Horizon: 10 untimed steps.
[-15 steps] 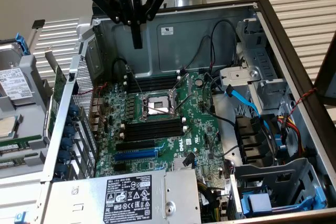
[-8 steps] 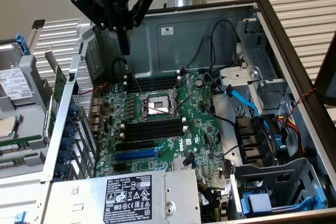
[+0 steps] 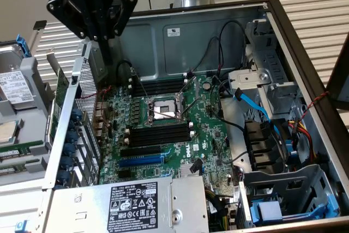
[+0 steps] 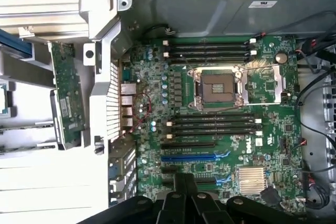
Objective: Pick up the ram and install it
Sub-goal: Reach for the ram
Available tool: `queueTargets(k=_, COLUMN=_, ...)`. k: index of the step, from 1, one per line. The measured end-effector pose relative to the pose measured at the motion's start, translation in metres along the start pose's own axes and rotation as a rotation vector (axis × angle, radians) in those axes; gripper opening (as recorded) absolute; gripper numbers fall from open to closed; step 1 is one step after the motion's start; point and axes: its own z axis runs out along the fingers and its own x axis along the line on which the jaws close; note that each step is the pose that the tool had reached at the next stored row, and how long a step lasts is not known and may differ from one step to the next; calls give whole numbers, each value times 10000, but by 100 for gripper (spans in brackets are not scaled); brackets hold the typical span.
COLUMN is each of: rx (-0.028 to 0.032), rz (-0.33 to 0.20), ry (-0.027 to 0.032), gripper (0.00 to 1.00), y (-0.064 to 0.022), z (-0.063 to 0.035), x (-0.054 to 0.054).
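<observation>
End effector (image 4: 184, 178) closed over motherboard (image 4: 268, 85)

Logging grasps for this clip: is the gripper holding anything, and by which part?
Nothing: the gripper is shut and empty; the ram lies outside the case.

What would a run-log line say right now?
gripper: above open case, jaws shut, empty | ram: beside case, not held | memory slots: empty

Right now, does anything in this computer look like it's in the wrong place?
Yes. The ram sits outside the case, beside its perforated wall, while the black memory slots on the motherboard stand empty. The processor socket is bare too.
</observation>
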Motion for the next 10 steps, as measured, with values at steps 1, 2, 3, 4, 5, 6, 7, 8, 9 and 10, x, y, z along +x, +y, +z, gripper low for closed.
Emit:
queueTargets(k=1, rx=0, rz=1, ry=0, gripper=11, y=-12, z=-1, x=44)
queueTargets(k=2, rx=-1, rz=1, ry=0, gripper=11, y=-24, z=-1, x=89)
queueTargets(k=3, rx=-1, rz=1, ry=-1, gripper=11, y=-37, z=-2, x=137)
queueTargets(k=4, rx=0, rz=0, ry=0, gripper=11, y=-48, z=-4, x=181)
queueTargets(k=5, rx=0, rz=0, ry=-1, gripper=11, y=-57, z=-4, x=227)
queueTargets(k=6, rx=0, rz=1, ry=0, gripper=11, y=-64, z=-5, x=271)
queueTargets(k=7, rx=0, rz=0, ry=-1, gripper=11, y=-69, z=-6, x=316)
queueTargets(k=8, rx=-1, rz=2, ry=-1, gripper=11, y=-73, z=-7, x=361)
queueTargets(k=9, rx=0, rz=1, ry=0, gripper=11, y=-76, z=-8, x=406)
queueTargets(k=10, rx=1, rz=0, ry=-1, gripper=11, y=-79, z=-8, x=450)
